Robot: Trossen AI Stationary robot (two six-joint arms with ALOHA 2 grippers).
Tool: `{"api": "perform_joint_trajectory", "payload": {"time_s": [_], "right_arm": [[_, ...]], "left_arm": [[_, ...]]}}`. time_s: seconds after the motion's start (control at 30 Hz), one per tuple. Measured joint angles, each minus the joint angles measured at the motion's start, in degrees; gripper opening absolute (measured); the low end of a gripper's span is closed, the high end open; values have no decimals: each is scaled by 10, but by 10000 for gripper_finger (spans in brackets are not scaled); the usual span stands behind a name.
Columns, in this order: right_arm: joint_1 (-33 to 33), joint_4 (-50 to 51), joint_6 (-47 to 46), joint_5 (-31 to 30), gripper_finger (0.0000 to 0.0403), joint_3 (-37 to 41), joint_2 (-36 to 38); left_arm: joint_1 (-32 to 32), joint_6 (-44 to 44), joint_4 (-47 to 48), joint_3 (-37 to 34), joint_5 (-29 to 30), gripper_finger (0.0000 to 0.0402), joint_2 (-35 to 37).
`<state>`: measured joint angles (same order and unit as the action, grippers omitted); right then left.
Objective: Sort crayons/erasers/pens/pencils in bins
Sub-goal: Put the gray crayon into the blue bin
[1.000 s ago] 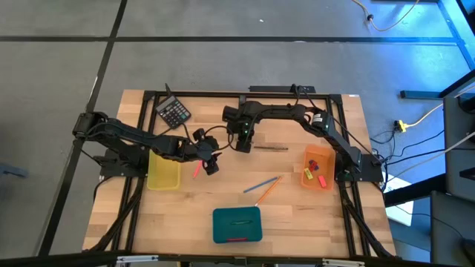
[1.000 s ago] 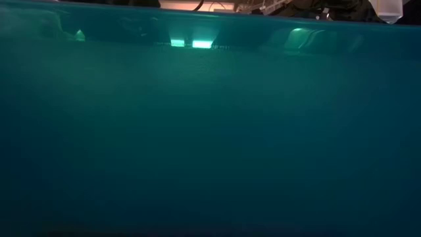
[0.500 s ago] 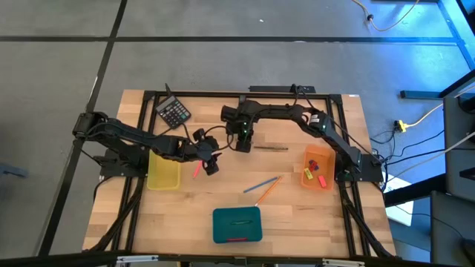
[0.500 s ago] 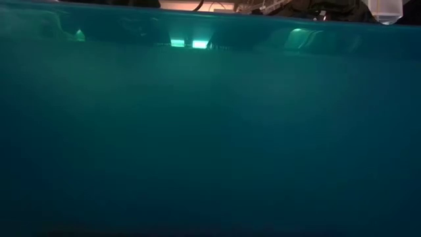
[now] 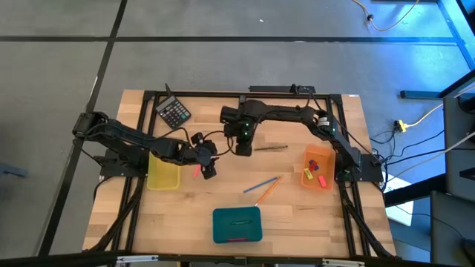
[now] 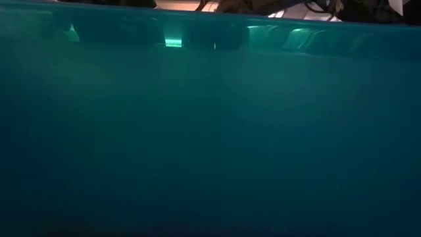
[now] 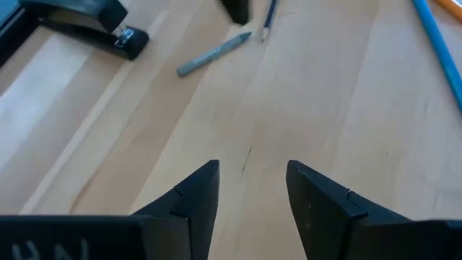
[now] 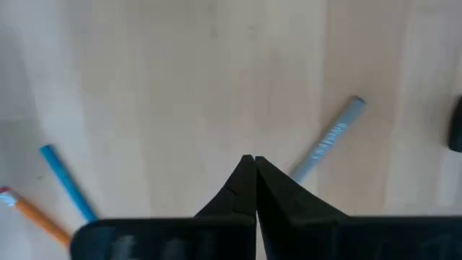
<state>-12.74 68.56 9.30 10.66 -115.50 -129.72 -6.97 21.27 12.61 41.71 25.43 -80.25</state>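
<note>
My left gripper is open and low over the table, beside the yellow bin. A short reddish crayon lies on the wood between the two; the left wrist view shows only bare wood between the fingers. My right gripper is shut at mid-table, its tips above one end of a grey stick lying flat. A blue pen and an orange pencil lie crossed nearer the front. The orange bin holds small erasers. The teal bin holds two long sticks. My right gripper has its shut fingers pointing down at the table, above the grey stick's near end. The finger does not touch the stick.
A black calculator sits at the far left of the table. The black frame rail runs along the far edge. The teal bin's wall fills the low view. Bare wood lies between the yellow and teal bins.
My left gripper has barely moved, staying open and low by the reddish crayon. My right gripper has shut and risen above the grey stick's end.
</note>
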Motion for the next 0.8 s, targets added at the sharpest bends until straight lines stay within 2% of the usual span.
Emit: {"api": "perform_joint_trajectory", "payload": {"time_s": [0.63, 0.73, 0.8], "right_arm": [[128, -14, -73, 26, 4, -1, 16], [140, -8, -91, 12, 6, -2, 17], [148, 23, -99, 0, 11, -2, 20]], "left_arm": [[-12, 18, 25, 0, 5, 156, 0], [-11, -10, -2, 0, 8, 156, -1], [-4, -57, -60, 0, 3, 156, -11]]}}
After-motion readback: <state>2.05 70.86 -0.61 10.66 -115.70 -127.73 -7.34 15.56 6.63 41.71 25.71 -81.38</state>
